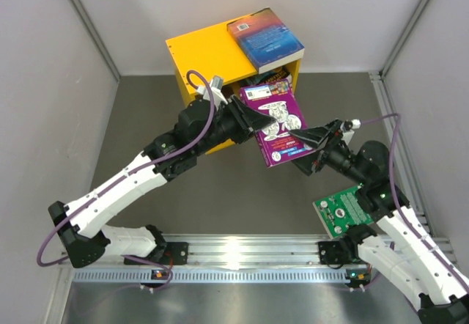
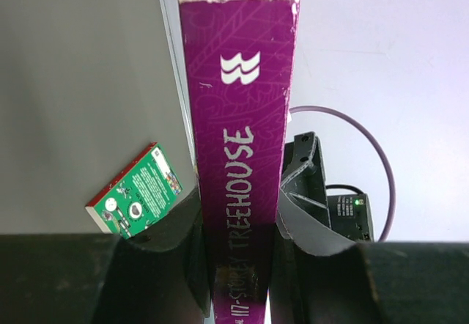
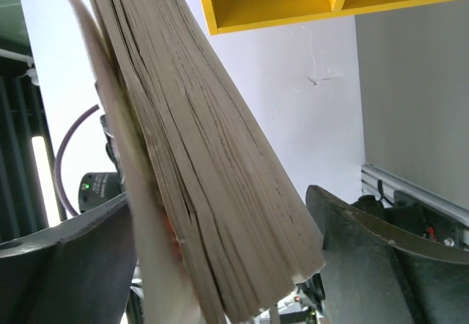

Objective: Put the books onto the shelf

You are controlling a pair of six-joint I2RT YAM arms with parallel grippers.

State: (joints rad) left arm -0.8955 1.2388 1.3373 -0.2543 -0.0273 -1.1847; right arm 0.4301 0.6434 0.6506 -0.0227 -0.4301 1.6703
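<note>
Slippage during what looks like a two-arm reorientation is the chief hazard. The purple book point(image 1: 277, 122) hangs in mid-air just in front of the shelf point(image 1: 205, 53), above the worktop point(image 1: 242, 192). The left pincer point(image 1: 262, 121) is clamped on its spine. The right pincer point(image 1: 304, 137) stands apart astride the opposite page edge, with no firm clamp evident. In the right wrist view the pages are fanned and the book sits tilted between the jaws, so a closing grip may catch only some leaves, creasing them or letting the cover slide free. If the left side lets go too soon, the book would probably fall. A blue book point(image 1: 265, 37) overhangs the shelf top directly above the opening and could be knocked off. A green book point(image 1: 343, 210) lies beside the right arm and could be swept aside.
</note>
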